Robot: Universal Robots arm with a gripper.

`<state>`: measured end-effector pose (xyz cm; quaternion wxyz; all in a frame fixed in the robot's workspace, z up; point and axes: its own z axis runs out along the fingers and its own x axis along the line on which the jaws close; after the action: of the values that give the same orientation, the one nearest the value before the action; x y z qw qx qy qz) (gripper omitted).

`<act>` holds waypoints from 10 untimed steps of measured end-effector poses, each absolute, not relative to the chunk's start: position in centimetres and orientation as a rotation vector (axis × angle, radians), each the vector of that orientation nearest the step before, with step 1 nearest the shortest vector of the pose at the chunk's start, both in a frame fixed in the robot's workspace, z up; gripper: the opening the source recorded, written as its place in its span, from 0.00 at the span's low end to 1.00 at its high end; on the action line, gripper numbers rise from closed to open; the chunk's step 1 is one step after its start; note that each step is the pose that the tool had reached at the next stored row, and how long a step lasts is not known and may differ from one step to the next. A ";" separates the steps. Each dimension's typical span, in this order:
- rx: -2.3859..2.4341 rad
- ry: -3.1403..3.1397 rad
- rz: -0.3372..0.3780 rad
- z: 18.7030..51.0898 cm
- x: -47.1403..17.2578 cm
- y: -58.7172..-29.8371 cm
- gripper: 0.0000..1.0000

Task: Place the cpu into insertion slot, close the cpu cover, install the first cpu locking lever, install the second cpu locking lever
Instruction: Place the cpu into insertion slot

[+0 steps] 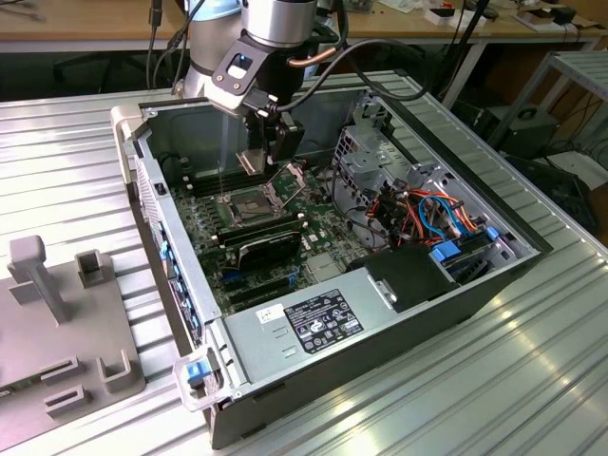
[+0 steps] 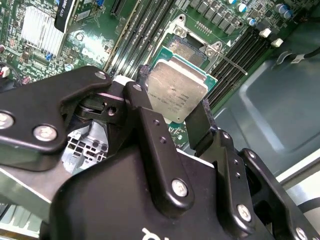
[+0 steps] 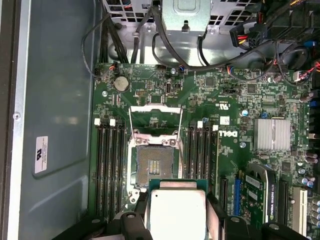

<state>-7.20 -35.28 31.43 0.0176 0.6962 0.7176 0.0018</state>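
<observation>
A ribbed aluminium table [image 1: 532, 380] carries an open desktop computer case [image 1: 171, 247], with a grey plastic fixture [image 1: 57, 323] lying beside it on the exterior view's left. Wooden desks [image 1: 85, 24] and trailing cables stand behind. Inside the case are a green motherboard [image 3: 210, 100], a labelled power supply [image 1: 323, 323], a black graphics card [image 1: 271, 245] and a bundle of orange and blue wires [image 1: 437, 214].

The arm reaches down into the case, and its black gripper [image 2: 172, 100] hangs above the board. Its two fingers [image 2: 145, 107] are drawn in against opposite edges of the cpu [image 2: 177, 92], pinching it, with the silvery top plate facing the wrist cameras. In the exterior view the chip is tilted rather than level.

The cpu is in the air, clear of the board. In the first wrist view it overlaps the near edge of the insertion slot [image 3: 154, 162] without being seated. The slot is bare, its dark contact field exposed, with rows of black memory slots [image 3: 111, 165] on either side. The cpu cover [image 3: 155, 134] is swung up and open on the far side of the socket — a thin silver frame with its window facing the camera. A finned heat sink [image 3: 272, 134] sits well apart from the slot on the same board.
</observation>
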 end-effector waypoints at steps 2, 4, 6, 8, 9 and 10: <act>2.165 2.228 0.006 31.4 -7.2 -35.3 0.55; 2.166 2.226 0.006 31.4 -7.2 -35.3 0.55; 2.167 2.226 0.006 31.4 -7.2 -35.3 0.55; 2.167 2.225 0.006 31.4 -7.2 -35.3 0.55; 2.168 2.225 0.006 31.4 -7.2 -35.3 0.55; 2.168 2.225 0.006 31.4 -7.2 -35.3 0.55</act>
<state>-7.20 -35.28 31.43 0.0176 0.6978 0.7161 0.0018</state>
